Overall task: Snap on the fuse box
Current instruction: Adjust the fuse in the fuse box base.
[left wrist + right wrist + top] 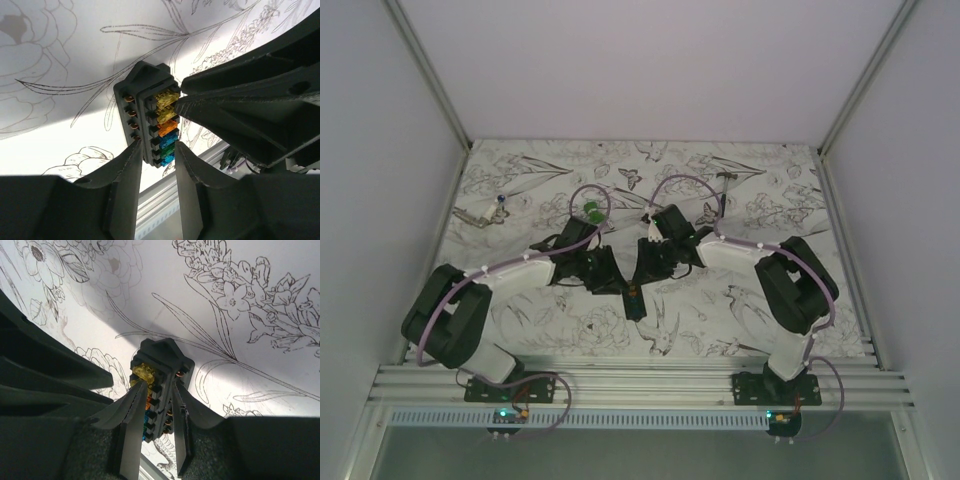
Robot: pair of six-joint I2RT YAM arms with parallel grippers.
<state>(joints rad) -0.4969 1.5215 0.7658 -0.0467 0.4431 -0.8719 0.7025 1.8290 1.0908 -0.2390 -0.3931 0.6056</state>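
Soft, even overhead light; top view dim and slightly grainy. In wrist views, desk (45, 145) bright and near washed-out beyond the fingers (125, 185), with a grey shadow just past their tips. Fingers near-black, detail lost, soft-focused close to the lens.

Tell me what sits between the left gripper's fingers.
Nothing: the fuse box lies beyond their tips; the left wrist view shows it.

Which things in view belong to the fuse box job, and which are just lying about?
In the job:
- fuse box
- left gripper, partly open just above it
- right gripper, partly open just above it too

Lying about:
- green piece
- small dark tool, far right
- metal item, far left, too small to identify
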